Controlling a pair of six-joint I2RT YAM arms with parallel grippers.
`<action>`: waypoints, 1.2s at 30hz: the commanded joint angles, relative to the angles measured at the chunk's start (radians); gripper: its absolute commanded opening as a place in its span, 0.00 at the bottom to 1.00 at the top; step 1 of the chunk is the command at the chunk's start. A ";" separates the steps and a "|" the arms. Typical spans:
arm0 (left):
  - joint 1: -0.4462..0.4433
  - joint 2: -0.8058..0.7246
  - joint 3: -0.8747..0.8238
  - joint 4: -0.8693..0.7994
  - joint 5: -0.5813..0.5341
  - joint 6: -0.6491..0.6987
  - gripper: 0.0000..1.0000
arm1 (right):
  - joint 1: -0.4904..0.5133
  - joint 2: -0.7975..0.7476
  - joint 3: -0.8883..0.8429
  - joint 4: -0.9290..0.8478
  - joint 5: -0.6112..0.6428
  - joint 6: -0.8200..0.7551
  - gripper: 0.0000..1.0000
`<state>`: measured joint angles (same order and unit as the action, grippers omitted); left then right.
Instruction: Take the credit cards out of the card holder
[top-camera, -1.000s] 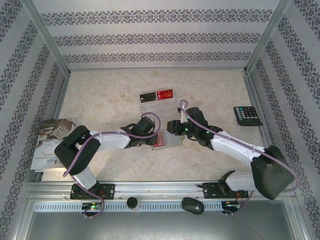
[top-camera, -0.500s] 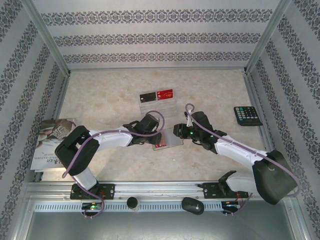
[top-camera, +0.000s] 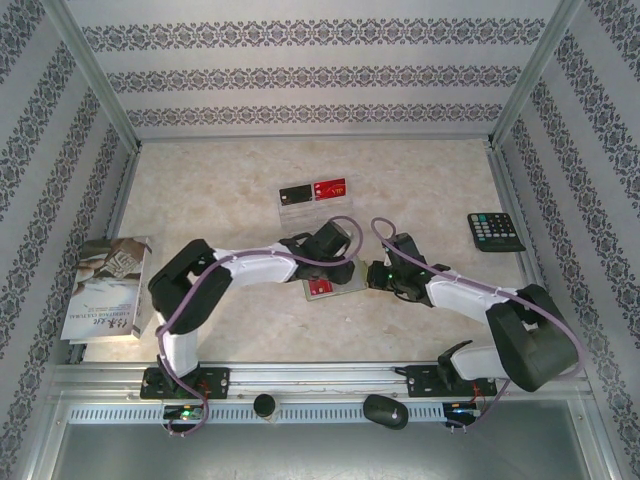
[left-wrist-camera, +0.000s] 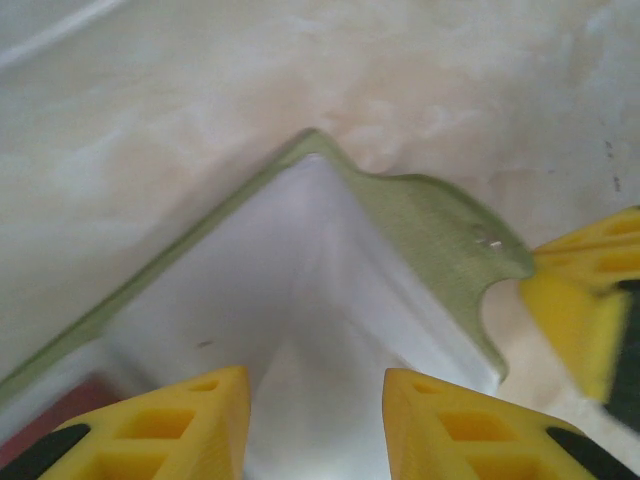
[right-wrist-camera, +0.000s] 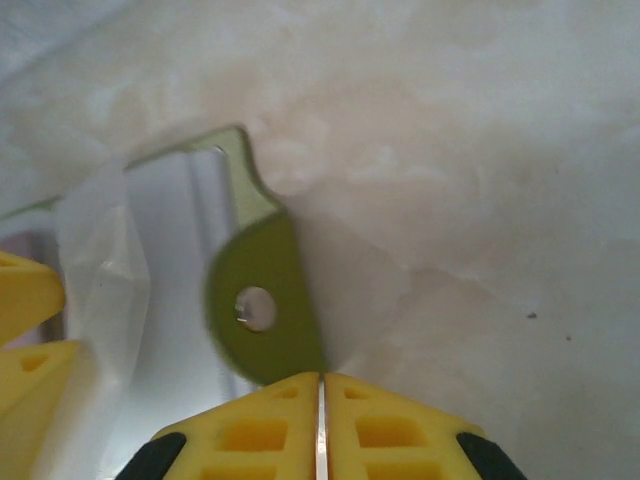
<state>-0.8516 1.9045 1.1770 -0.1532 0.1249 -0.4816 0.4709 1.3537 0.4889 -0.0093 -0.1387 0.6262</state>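
1. Small olive-green folding card holder (top-camera: 332, 285) lies open on the beige marbled surface (top-camera: 220, 200), pale grey inside facing up, with both grippers at it.
2. Left gripper (left-wrist-camera: 315, 425): released, yellow fingers parted over the holder's pale interior. The lining shows in the gap, and I see nothing clamped.
3. Right gripper (right-wrist-camera: 320, 420): clenched, fingers tip to tip, right at the edge of the holder's rounded olive snap tab (right-wrist-camera: 265, 310) on the holder's right side. Can't tell whether any of the tab is pinched.
4. In the left wrist view, one right fingertip touches the tab's end.
5. A reddish card (top-camera: 318, 292) shows inside the holder, at its near-left corner.
6. A black plastic card (top-camera: 296, 193) and a red plastic card (top-camera: 330, 187) lie side by side beyond the holder's far edge, apart from it. A see-through plastic piece (top-camera: 312, 212) lies just beside them on the holder's side.
7. Black keyed calculator (top-camera: 495, 231): right of the holder, well apart.
8. Printed booklet (top-camera: 105, 290): left of the holder, well apart.
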 joint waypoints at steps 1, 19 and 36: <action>-0.030 0.045 0.064 -0.050 0.036 0.031 0.39 | 0.003 0.015 -0.022 0.033 0.005 0.018 0.09; 0.064 -0.280 -0.138 -0.004 -0.122 0.022 0.40 | 0.096 -0.229 0.062 0.068 -0.125 -0.073 0.26; 0.121 -0.286 -0.400 0.116 -0.072 -0.037 0.40 | 0.156 0.277 0.276 0.076 -0.308 -0.066 0.20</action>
<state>-0.7311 1.6028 0.7799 -0.0883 0.0490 -0.5056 0.6197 1.6245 0.7464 0.0727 -0.4580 0.5690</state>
